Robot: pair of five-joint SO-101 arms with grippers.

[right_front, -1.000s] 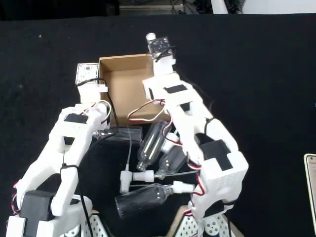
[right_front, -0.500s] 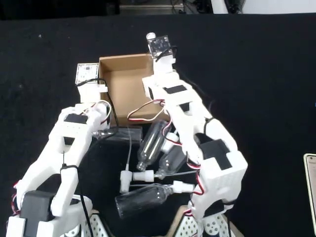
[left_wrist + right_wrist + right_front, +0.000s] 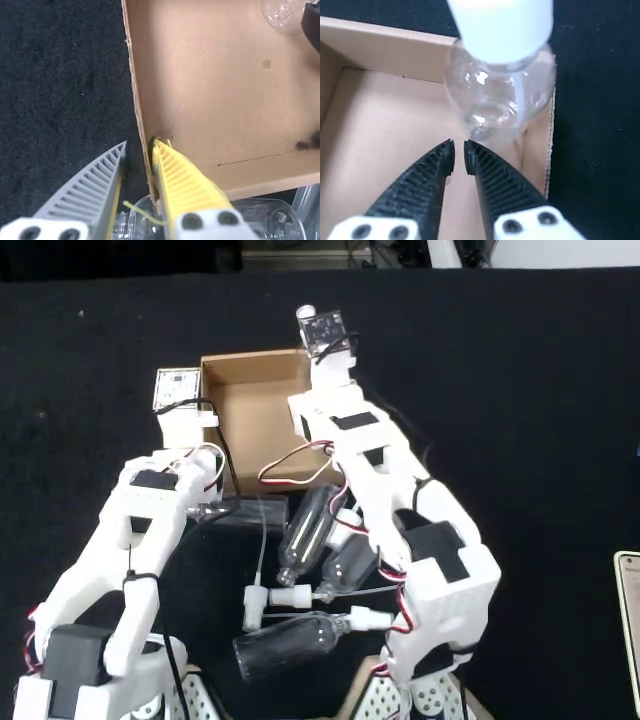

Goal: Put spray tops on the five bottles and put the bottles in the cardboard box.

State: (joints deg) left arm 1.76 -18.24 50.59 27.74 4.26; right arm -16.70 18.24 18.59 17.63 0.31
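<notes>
Plainly, a capped bottle (image 3: 500, 100) stands in the cardboard box (image 3: 390, 50), at what looks like its 1 o'clock corner. The right gripper (image 3: 459, 150), fingers nearly together on nothing, should rise straight up so it doesn't clip the white top (image 3: 502, 25). The left gripper (image 3: 140, 146) sits astride the box's 9 o'clock wall, fingers apart, and is best used to steady it. Loose bottles (image 3: 308, 528) and spray tops (image 3: 270, 596) lie at 6 o'clock, crowded under both arms.

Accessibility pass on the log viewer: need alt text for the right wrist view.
The right hand, shut and empty, points down into the cardboard box, just short of a clear bottle with a white spray top standing in the box's corner. Black table lies beyond the box wall.
</notes>
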